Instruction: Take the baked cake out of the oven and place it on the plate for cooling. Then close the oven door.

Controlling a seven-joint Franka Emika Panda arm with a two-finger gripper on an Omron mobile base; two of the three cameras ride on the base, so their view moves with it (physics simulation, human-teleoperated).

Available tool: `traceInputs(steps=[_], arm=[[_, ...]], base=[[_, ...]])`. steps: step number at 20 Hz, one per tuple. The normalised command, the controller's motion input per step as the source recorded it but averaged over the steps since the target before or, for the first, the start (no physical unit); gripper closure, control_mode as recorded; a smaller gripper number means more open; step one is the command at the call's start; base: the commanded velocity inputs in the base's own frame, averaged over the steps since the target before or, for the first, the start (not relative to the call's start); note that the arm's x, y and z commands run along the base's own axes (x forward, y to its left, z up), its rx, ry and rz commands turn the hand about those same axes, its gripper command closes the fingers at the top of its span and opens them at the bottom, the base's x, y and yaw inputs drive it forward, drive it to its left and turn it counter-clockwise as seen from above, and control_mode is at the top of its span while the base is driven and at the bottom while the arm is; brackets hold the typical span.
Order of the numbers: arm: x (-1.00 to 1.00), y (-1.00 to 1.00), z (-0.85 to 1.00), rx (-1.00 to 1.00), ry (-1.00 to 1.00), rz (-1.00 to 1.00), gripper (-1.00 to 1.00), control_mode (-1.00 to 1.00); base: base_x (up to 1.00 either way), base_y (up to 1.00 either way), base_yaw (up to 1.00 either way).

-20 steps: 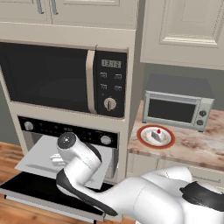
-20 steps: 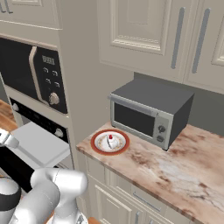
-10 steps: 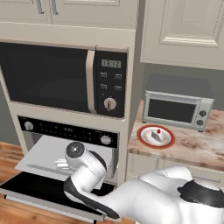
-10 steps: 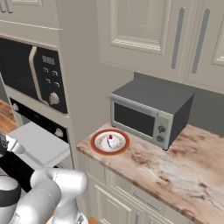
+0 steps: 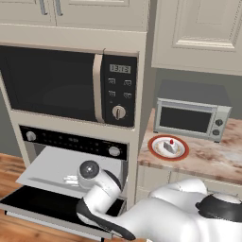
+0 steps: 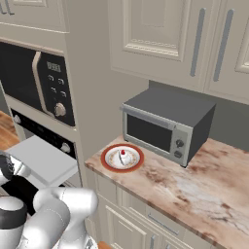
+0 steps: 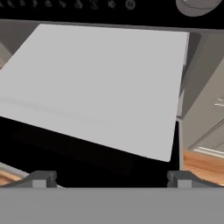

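Note:
The baked cake (image 5: 169, 146) (image 6: 124, 157), a white wedge with a red cherry, sits on the red-rimmed plate (image 5: 152, 147) (image 6: 108, 158) on the counter, in front of the toaster oven. The oven (image 5: 71, 141) is below the microwave, its grey tray (image 5: 49, 168) (image 7: 100, 83) pulled out and bare. The oven door (image 5: 33, 202) (image 7: 87, 159) hangs open, dropped flat. My gripper (image 7: 111, 180) is open, low over the door and facing the tray, with nothing between its fingers. The arm's wrist (image 5: 90, 169) is in front of the tray.
A black microwave (image 5: 56, 85) sits above the oven. A small silver toaster oven (image 5: 191, 118) (image 6: 165, 129) stands at the back of the marble counter (image 6: 194, 189). Cupboards hang above. A wooden floor (image 5: 9, 165) lies left of the oven.
My hand has dropped lower and a little right, closer to the open door and tray. The cake and plate have not moved. The gripper stays open.

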Motion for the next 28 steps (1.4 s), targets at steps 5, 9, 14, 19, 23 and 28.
traceInputs(steps=[5,9,14,19,23,28], arm=[[0.03,-0.07,-0.04,0.05,0.03,0.0,-1.0,-1.0],[0.09,-0.01,-0.18,0.0,0.0,0.0,-1.0,-1.0],[0.03,0.0,-0.12,0.0,0.0,0.0,-1.0,-1.0],[0.0,0.0,-0.05,0.0,0.0,0.0,-1.0,-1.0],[0.0,0.0,-0.07,0.0,0.0,0.0,-1.0,-1.0],[0.0,0.0,-0.13,0.0,0.0,0.0,-1.0,-1.0]], base=[[0.0,0.0,0.0],[0.0,0.0,0.0],[0.0,0.0,0.0],[0.0,0.0,0.0],[0.0,0.0,0.0],[0.0,0.0,0.0]])
